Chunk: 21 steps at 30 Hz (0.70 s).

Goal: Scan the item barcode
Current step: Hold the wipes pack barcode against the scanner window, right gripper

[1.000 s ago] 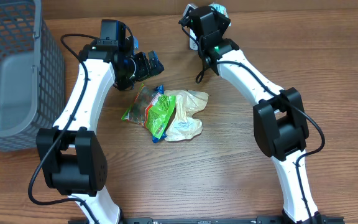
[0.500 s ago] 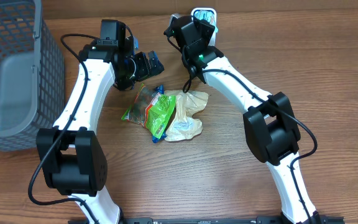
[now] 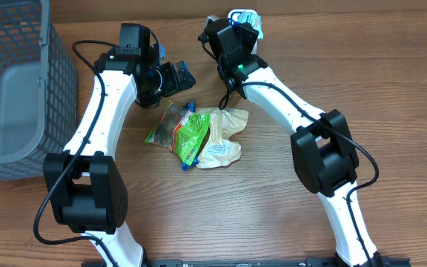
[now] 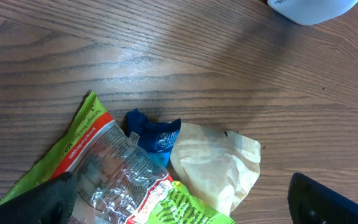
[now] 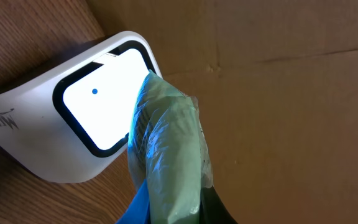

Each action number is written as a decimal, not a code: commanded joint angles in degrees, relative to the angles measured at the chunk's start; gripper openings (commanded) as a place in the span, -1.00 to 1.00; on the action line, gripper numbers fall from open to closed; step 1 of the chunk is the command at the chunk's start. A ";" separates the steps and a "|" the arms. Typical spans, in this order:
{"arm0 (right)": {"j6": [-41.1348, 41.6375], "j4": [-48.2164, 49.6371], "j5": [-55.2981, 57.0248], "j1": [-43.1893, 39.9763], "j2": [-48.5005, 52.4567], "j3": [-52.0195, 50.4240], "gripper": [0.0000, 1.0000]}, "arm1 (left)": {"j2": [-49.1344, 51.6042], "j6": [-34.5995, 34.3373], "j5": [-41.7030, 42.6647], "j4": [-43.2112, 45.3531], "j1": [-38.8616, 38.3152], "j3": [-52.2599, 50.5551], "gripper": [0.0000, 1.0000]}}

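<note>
A grey mesh basket (image 3: 13, 89) stands at the far left edge of the counter (image 3: 273, 222), cut off by the frame on its left and top. A strip of bare wood separates it from the left arm.

The left end effector (image 3: 173, 76) hangs over the upper middle of the counter. Its fingers (image 4: 331, 202) are spread wide apart and hold nothing, each showing only at a lower corner of the left wrist view.

Just below it lies a small pile. A green and orange snack bag (image 4: 114, 180) with a clear panel is on the left, and a crumpled blue wrapper (image 4: 154, 134) pokes out at its upper edge. A cream bag (image 4: 213, 165) touches both on the right. The wood above this pile is bare up to the scanner's foot, and the whole lower half of the counter lies open between the two arm bases.

To the right, the right end effector (image 3: 237, 35) is at the far edge of the counter, clamped on a pale green packet (image 5: 169, 155). The packet stands upright in front of the white scanner (image 5: 42, 155), overlapping the right rim of its lit window. I cannot tell whether they touch. A brown board (image 5: 278, 93) rises close behind the scanner and the packet, so there is little room on that side. To the right of that arm the counter is bare out to the frame edge.
</note>
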 commanded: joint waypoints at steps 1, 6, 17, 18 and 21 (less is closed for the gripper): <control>0.00 0.31 1.42 -0.09 -0.24 0.09 -0.92 | -1.07 0.83 -0.59 -0.13 0.20 0.76 1.00; 0.02 0.31 1.40 -0.09 -0.26 0.09 -0.92 | -1.07 0.83 -0.59 -0.13 0.20 0.76 1.00; 0.04 0.11 1.40 -0.09 -0.26 0.09 -0.92 | -1.07 0.83 -0.59 -0.13 0.20 0.76 1.00; 0.07 -0.02 1.40 -0.09 -0.26 0.09 -0.92 | -1.07 0.83 -0.59 -0.13 0.20 0.76 0.99; 0.33 -1.49 1.40 -0.09 -0.37 0.09 -0.92 | -1.07 0.83 -0.59 -0.13 0.20 0.76 1.00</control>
